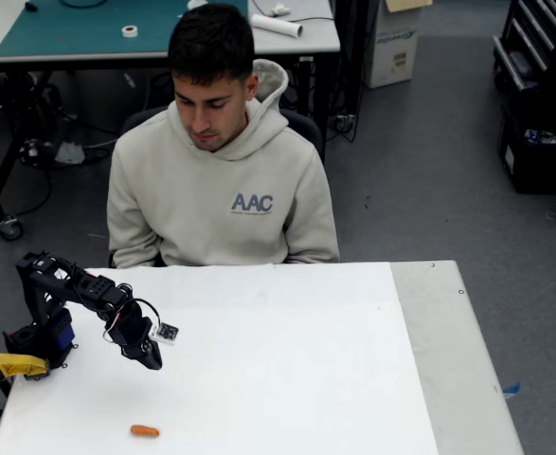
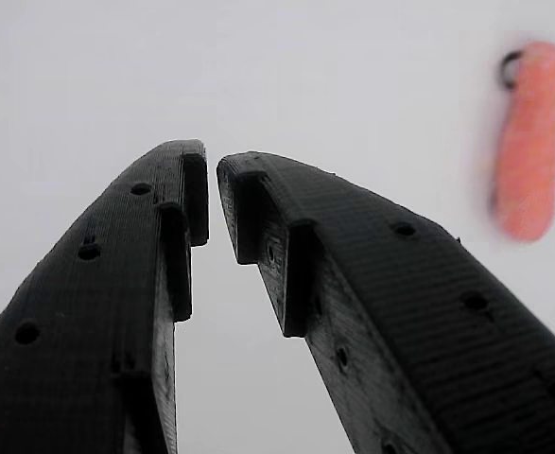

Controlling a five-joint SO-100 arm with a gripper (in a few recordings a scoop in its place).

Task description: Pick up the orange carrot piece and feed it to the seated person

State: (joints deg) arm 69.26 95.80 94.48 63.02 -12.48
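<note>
My gripper [image 1: 151, 358] hangs above the white table [image 1: 287, 360] at its left side in the fixed view, tips pointing down toward the surface and not touching it. In the wrist view my gripper [image 2: 211, 170] shows two black printed fingers [image 2: 116, 284] with a narrow gap at the tips that widens toward the base; the jaws are nearly together and hold nothing.

The orange carrot piece [image 1: 145, 431] lies flat on the table near the front edge, closer to the camera than my gripper and apart from it. In the wrist view the orange carrot piece [image 2: 529, 142] sits at the upper right, clear of both fingers, blurred, with its long axis running roughly up and down the picture.

The seated person [image 1: 223, 180] is at the far edge of the table, facing it, head bowed toward the surface. The person wears a beige hooded sweatshirt with "AAC" printed on the chest.

A yellow clamp [image 1: 8, 365] sits at my base on the left table edge. A grey strip [image 1: 457, 370] runs along the right side of the table.
</note>
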